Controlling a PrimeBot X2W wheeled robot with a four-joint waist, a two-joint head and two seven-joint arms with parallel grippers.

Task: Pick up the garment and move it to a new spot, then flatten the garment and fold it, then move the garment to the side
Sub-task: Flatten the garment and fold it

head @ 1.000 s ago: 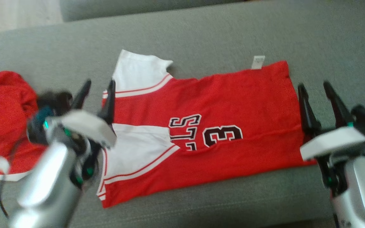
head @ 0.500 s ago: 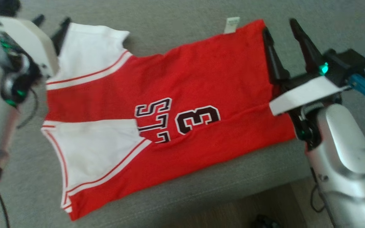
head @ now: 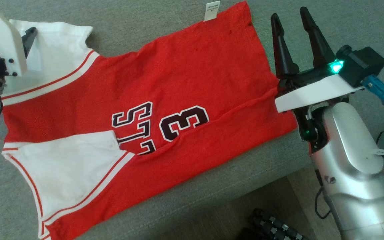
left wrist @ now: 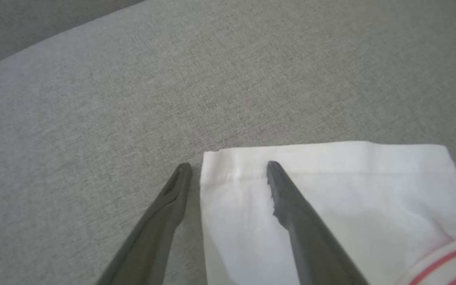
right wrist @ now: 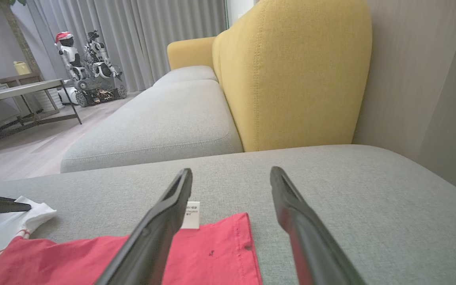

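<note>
Red and white, the garment (head: 165, 100) is lying on the grey sofa cushion (head: 312, 26) in the head view, its near side and sleeve folded in over the front, with its white sleeves toward the robot's left and its hem toward the right, near the cushion's front edge. The right gripper (head: 288, 13) is hovering just beside the hem, its two fingers standing wide apart and gripping nothing. The left gripper (head: 28, 35) is sitting at the far sleeve (head: 55, 43), mostly hidden behind its white plate (head: 2, 36). In the left wrist view, the left gripper (left wrist: 228, 165) is gaping open, one finger over the sleeve's corner and the other over bare cushion; whether either is touching cannot be told. In the right wrist view, the right gripper (right wrist: 232, 171) is pointing past the red hem corner and its small white label (right wrist: 191, 215), holding nothing, with a yellow backrest (right wrist: 291, 71) rising behind.
</note>
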